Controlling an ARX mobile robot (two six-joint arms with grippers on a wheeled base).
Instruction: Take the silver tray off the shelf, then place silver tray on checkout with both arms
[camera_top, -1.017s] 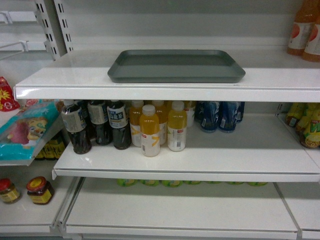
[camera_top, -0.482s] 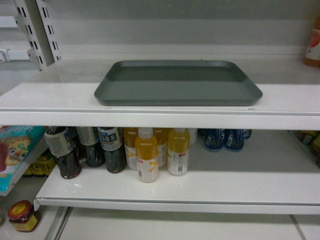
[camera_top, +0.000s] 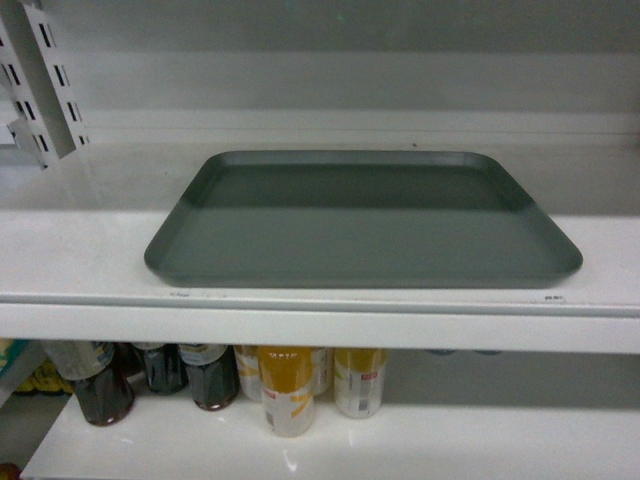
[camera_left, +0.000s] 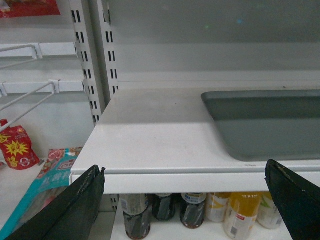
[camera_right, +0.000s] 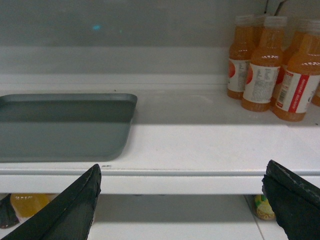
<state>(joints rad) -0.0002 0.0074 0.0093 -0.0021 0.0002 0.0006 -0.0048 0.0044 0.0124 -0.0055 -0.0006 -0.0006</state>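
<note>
Left gripper (camera_left: 185, 200): seen only in the left wrist view, its two black fingers (camera_left: 75, 207) spread wide apart at the bottom corners of the frame, holding nothing. It sits in front of the shelf lip, level with it, short of the tray.

Right gripper (camera_right: 180, 202): seen only in the right wrist view, fingers (camera_right: 292, 200) likewise wide apart and holding nothing, in front of the shelf lip and just right of the tray's right end.

Shelf (camera_top: 90, 250): a pale white board with a shiny front lip running across the head view. It carries the tray.

Silver tray (camera_top: 365, 220): lies flat on the shelf, long side parallel to the lip, its near rim close behind the front edge. Its inside is bare. Neither gripper touches it. The left wrist view shows its left end (camera_left: 265, 125), the right wrist view its right end (camera_right: 60, 125).

Lower bottles (camera_top: 285, 385): on the board below, under the tray's left half, dark bottles (camera_top: 100, 385) stand at left and yellow-orange ones beside them, tops hidden by the shelf lip.

Orange drink bottles (camera_right: 272, 67): upright on the same shelf as the tray, well to its right and toward the back.

Slotted upright (camera_left: 92, 55): stands at the shelf's back left corner.

Snack packets (camera_left: 17, 147): red and light blue packs to the left of the shelf, lower down.
</note>
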